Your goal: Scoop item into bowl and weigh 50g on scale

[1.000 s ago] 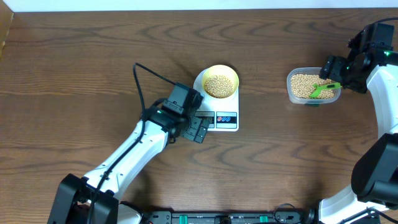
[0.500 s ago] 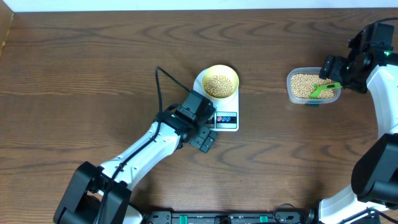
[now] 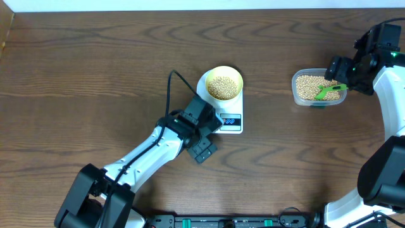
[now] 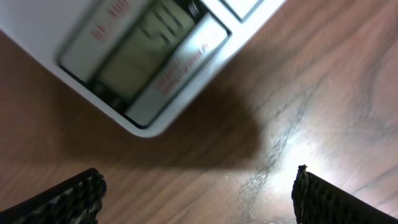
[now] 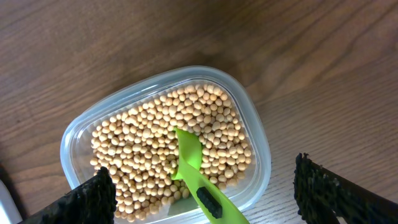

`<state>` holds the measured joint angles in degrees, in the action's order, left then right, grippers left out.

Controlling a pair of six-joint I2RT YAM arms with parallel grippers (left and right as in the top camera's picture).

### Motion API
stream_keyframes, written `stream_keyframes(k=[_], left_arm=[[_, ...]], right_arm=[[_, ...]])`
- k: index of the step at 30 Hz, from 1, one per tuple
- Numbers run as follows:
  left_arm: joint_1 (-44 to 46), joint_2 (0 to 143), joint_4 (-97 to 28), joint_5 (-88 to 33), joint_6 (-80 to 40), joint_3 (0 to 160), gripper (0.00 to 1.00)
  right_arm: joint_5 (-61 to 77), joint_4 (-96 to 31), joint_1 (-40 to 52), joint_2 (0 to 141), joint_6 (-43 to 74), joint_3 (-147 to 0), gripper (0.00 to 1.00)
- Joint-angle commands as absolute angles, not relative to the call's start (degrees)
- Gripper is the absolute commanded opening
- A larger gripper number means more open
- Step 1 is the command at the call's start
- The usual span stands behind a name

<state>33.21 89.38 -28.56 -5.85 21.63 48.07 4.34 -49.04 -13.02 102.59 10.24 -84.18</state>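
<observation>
The pale yellow bowl point(image 3: 223, 83) sits on the white scale point(image 3: 235, 125) and holds tan beans point(image 3: 222, 87). My left gripper point(image 3: 204, 151) hovers open over bare wood just in front of the scale's near left corner. In the left wrist view the scale's display point(image 4: 143, 53) shows blurred digits, and my left gripper point(image 4: 199, 199) has nothing between its fingers. My right gripper point(image 3: 336, 77) hangs open over the clear container point(image 3: 296, 95) of beans point(image 5: 143, 149). A green scoop point(image 5: 189, 155) lies in the container between the wide-open fingers point(image 5: 84, 199) of my right gripper point(image 5: 202, 193), untouched by either.
The left arm's black cable point(image 3: 172, 85) arcs above the table beside the scale. The container's rim point(image 5: 258, 130) stands near the table's right side. Bare wood point(image 3: 95, 69) surrounds the scale.
My left arm has shifted right and its gripper has drawn back from beside the scale's display towards the table's near edge. The right arm, scoop and container have not moved.
</observation>
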Motion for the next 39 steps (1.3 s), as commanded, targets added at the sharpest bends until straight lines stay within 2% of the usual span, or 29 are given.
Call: stream_keyframes(k=[1, 9, 15, 29, 34, 39], left_arm=[[33.1, 89.9, -27.2, -6.2, 25.1, 45.6, 0.98], [29.2, 89.9, -22.6, -6.9, 25.1, 44.1, 0.98], [23.2, 89.9, -21.5, -15.1, 25.0, 44.1, 0.98], [23.2, 90.7, -18.7, -15.0, 25.1, 44.0, 0.98], [23.2, 90.7, -18.3, -15.0, 25.0, 44.0, 0.98], [23.2, 90.7, -18.3, -14.7, 25.1, 44.0, 0.98]], right_arm=[[4.7, -49.1, -13.0, 102.3, 10.6, -84.6, 0.90], [4.7, -49.0, -13.0, 102.3, 10.7, -84.6, 0.91], [4.7, -48.8, -13.0, 102.3, 10.7, -84.6, 0.91], [4.7, -48.7, -13.0, 102.3, 10.7, -84.6, 0.92], [4.7, -49.3, -13.0, 102.3, 10.6, -84.6, 0.99], [4.7, -51.1, -13.0, 102.3, 10.7, -84.6, 0.99]])
